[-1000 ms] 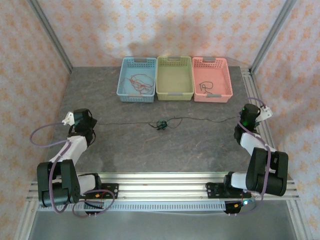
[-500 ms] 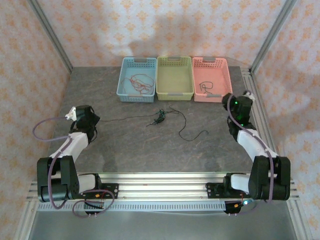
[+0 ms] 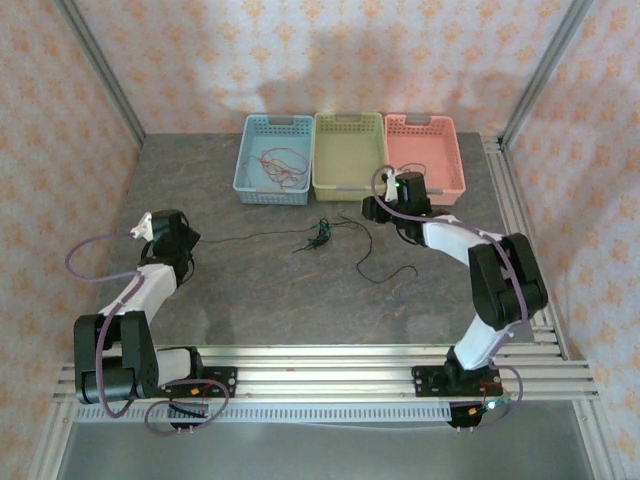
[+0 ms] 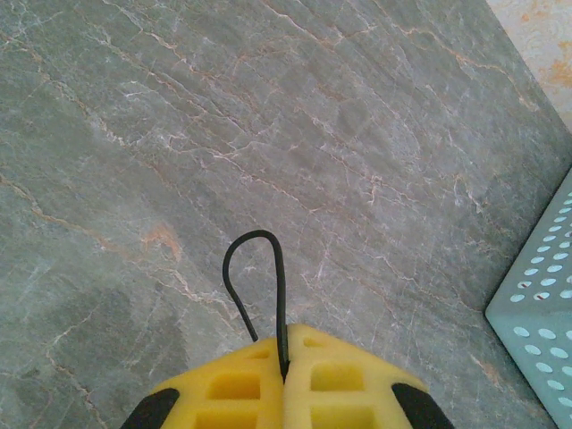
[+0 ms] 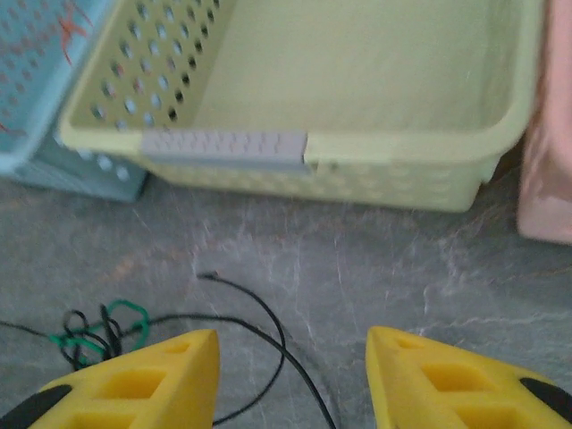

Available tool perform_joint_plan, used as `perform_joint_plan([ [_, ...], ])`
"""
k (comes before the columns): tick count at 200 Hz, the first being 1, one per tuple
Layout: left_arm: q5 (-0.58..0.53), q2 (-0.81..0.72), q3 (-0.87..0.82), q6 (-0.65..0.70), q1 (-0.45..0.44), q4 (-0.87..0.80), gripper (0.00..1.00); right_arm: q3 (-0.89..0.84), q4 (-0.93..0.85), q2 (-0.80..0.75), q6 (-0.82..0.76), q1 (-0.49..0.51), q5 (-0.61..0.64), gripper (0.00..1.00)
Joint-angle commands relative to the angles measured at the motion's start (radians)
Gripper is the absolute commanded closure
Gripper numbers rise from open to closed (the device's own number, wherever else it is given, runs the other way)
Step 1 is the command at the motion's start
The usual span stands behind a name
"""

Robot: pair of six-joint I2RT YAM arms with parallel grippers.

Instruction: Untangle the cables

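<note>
Slackened from its earlier taut stretch, the black cable (image 3: 250, 237) now curls on the table (image 3: 260, 300). Its knot (image 5: 94, 332) with the green strand lies before the green basket (image 5: 402, 156). The left pincer (image 4: 286, 357) pinches the cable's end tight. The right pincer (image 5: 293, 344) has swung in beside the knot, jaws parted and holding nothing. It should take one strand beside the knot and pull gently.

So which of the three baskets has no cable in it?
The yellow-green middle basket: its floor is bare. The blue basket left of it holds red strands, and the pink basket on the right holds a black strand.
</note>
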Motion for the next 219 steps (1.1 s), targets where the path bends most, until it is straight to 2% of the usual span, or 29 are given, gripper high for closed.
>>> perform_joint_plan([
  [1,0.003,0.012,0.028,0.024,-0.01,0.009,1.0,0.044,-0.12,0.044,-0.109,0.003,-0.016,0.54],
  [23,0.003,0.012,0.028,0.025,-0.011,0.01,1.0,0.049,-0.129,0.069,-0.132,0.005,-0.083,0.54],
  [55,0.007,0.016,0.029,0.026,-0.01,0.009,1.0,0.073,-0.153,0.121,-0.139,0.008,-0.1,0.54],
  [152,0.024,0.032,0.038,0.027,-0.011,0.012,1.0,0.112,-0.171,0.186,-0.151,0.032,-0.03,0.54],
  [186,0.026,0.033,0.039,0.027,-0.011,0.012,1.0,0.119,-0.179,0.199,-0.164,0.054,0.009,0.65],
  [219,0.031,0.038,0.04,0.027,-0.01,0.014,1.0,0.131,-0.203,0.212,-0.181,0.085,0.054,0.7],
])
